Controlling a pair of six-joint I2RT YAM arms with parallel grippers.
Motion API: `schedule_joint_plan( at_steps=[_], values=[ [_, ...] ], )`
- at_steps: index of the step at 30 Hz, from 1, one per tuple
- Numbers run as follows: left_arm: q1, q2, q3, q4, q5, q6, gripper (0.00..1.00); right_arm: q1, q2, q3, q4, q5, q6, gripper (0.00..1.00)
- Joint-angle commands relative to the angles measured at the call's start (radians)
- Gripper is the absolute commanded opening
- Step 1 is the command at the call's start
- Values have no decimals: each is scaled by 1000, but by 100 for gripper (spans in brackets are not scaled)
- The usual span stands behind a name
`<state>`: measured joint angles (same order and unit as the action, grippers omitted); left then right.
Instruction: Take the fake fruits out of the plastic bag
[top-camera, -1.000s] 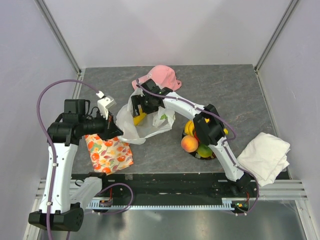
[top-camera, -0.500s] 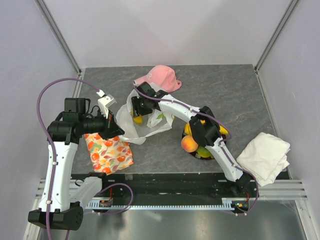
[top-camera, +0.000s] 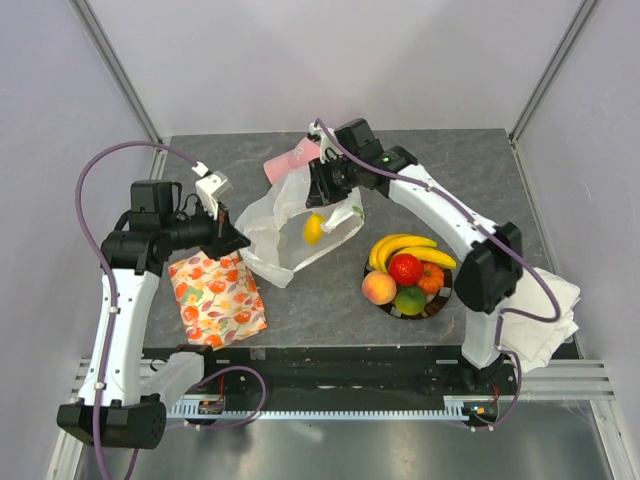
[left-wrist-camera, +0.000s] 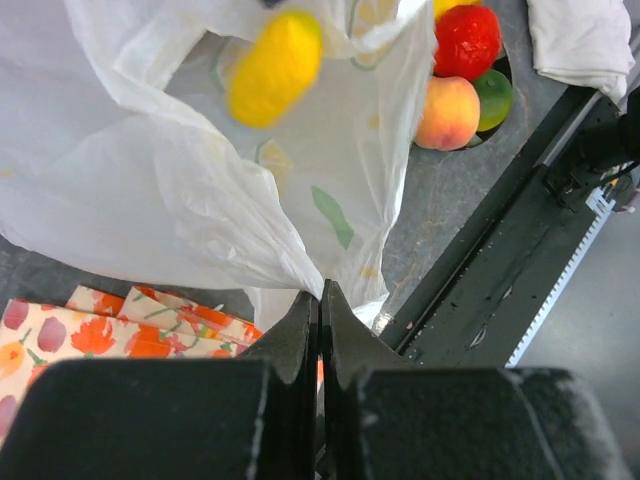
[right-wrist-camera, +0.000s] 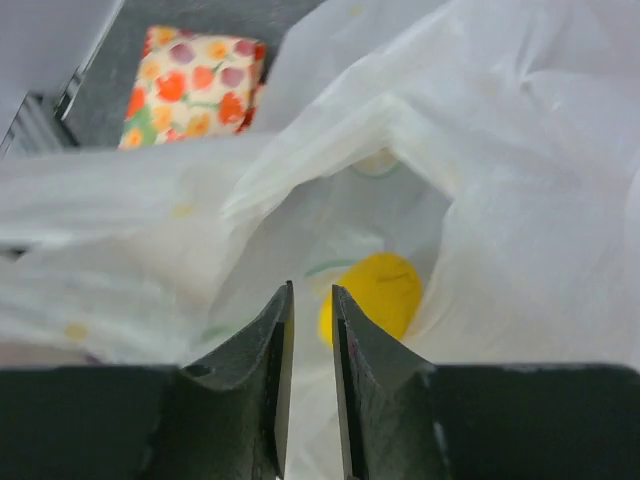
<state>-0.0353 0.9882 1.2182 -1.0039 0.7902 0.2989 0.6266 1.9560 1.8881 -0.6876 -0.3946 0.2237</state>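
The white plastic bag (top-camera: 275, 235) hangs from my left gripper above the table. My left gripper (top-camera: 228, 240) (left-wrist-camera: 321, 290) is shut on the bag's (left-wrist-camera: 150, 190) lower left edge. My right gripper (top-camera: 318, 192) (right-wrist-camera: 312, 290) holds nothing, its jaws nearly together with a small gap between them. One yellow fake fruit (top-camera: 314, 229) (left-wrist-camera: 275, 67) (right-wrist-camera: 375, 295) lies inside the bag. Other fake fruits sit on a dark plate (top-camera: 438, 305): bananas (top-camera: 400, 247), a red fruit (top-camera: 405, 268), a peach (top-camera: 378, 288) and a green one (top-camera: 408, 300).
A pink cap (top-camera: 285, 163) lies behind the bag, partly covered by it. A folded orange-flowered cloth (top-camera: 217, 300) lies at the front left under my left arm. A white cloth (top-camera: 535, 310) sits at the front right by the table edge.
My right gripper has pulled up and back out of the bag while closing. The yellow fruit has shifted inside the bag. The left gripper keeps its hold.
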Motion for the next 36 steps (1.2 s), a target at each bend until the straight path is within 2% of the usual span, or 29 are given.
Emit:
schedule_joint_plan(
  at_steps=[1,8,10,11,12,15,21,24,25,28,30,31,34,36],
  values=[
    [-5,27,0,99,-14,-20,2,22,-208,-107,-59,-150,-125,27],
    [-5,66,6,145,-8,-38,2,-1,-443,-285,-119,-145,-246,16],
    [-5,70,4,145,1,-38,2,1,-489,-342,-121,-142,-270,20],
    [-5,69,0,143,6,-40,1,2,-496,-352,-107,-138,-276,30],
    [-6,67,-3,140,10,-43,2,2,-497,-356,-99,-142,-282,33],
    [-14,66,-13,110,33,-32,2,15,-439,-290,-99,-159,-311,39],
    [-18,24,-68,85,38,-32,2,59,-201,-52,-113,-132,-327,40],
    [-18,1,-77,70,-72,-14,1,61,-59,25,-115,-89,-253,39],
    [-18,-2,-78,61,-160,8,2,61,-2,41,-112,-81,-197,39],
    [-18,-5,-74,57,-285,46,2,61,69,34,-78,-72,-109,41],
    [-18,7,-57,51,-319,46,2,67,119,55,-69,-61,-67,47],
    [-18,13,-54,48,-327,37,2,80,138,66,-67,-37,-63,56],
    [-18,15,-59,47,-322,34,2,105,202,108,-52,-26,-35,66],
    [-18,10,-63,45,-313,31,2,122,245,130,-44,-7,-14,68]
  ],
)
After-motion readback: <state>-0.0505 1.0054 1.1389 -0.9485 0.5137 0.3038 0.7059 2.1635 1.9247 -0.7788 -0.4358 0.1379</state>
